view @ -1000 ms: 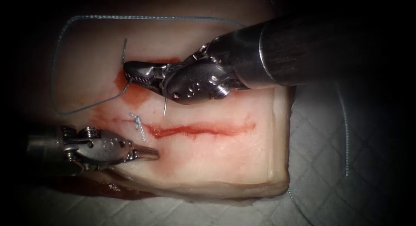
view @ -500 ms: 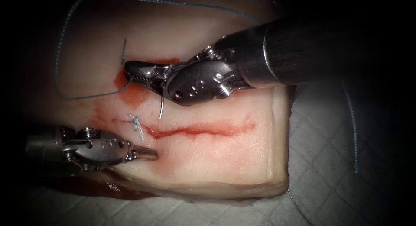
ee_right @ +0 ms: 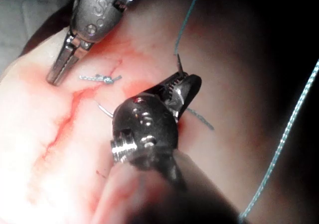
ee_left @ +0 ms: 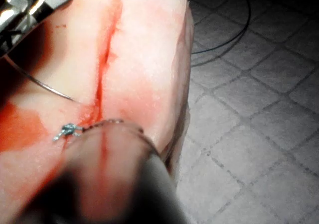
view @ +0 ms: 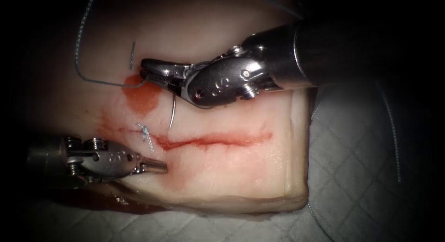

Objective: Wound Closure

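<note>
My right tool (view: pixel 150 75) comes in from the right, its jaws shut on the curved needle (view: pixel 172 113) near its thread end. The needle hangs free of the tissue (view: pixel 241 172), its tip just above the upper edge of the cut (view: pixel 213 140). From the jaws the blue thread (view: pixel 81 61) loops off to the upper left. A tied knot (view: pixel 146 133) sits at the cut's left end. Below the cut, my left tool (view: pixel 160 167) is shut and holds nothing. The right wrist view shows the right tool (ee_right: pixel 179 87), the needle tip (ee_right: pixel 103 109), the knot (ee_right: pixel 104 78) and the left tool (ee_right: pixel 60 72).
A short loose piece of thread (view: pixel 132 54) lies on the tissue above the right tool. Red fluid (view: pixel 141 98) pools under the right tool's jaws. More thread (view: pixel 391 130) trails over the white quilted pad (view: pixel 361 186) to the right of the tissue.
The right tool has drawn up and to the right, so more of the needle shows below its jaws. The thread loop has shifted upward. The left tool has stayed put.
</note>
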